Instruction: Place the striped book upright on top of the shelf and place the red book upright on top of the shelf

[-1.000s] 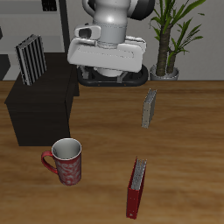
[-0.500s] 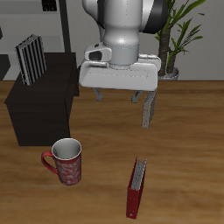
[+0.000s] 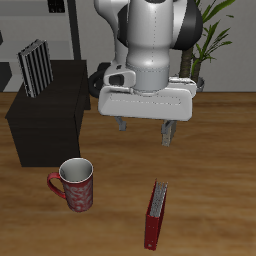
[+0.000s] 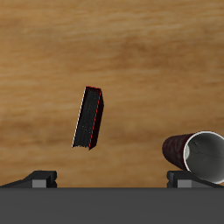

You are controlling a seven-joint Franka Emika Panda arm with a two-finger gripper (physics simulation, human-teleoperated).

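Red book (image 3: 153,214) stands on edge on the table (image 3: 215,160) in the lower middle of the frame, its long axis running toward the bottom edge, clear of the hand (image 3: 144,128) hanging open well above it. Striped book (image 3: 34,67) already stands on the shelf (image 3: 45,115), upper left. A red patterned mug (image 3: 75,186) sits beside the red book. A small grey book is mostly hidden behind the hand.

Even, soft render light; no shadows beside the mug (image 3: 75,185) on the worktop (image 3: 215,160); sharp, no glare.
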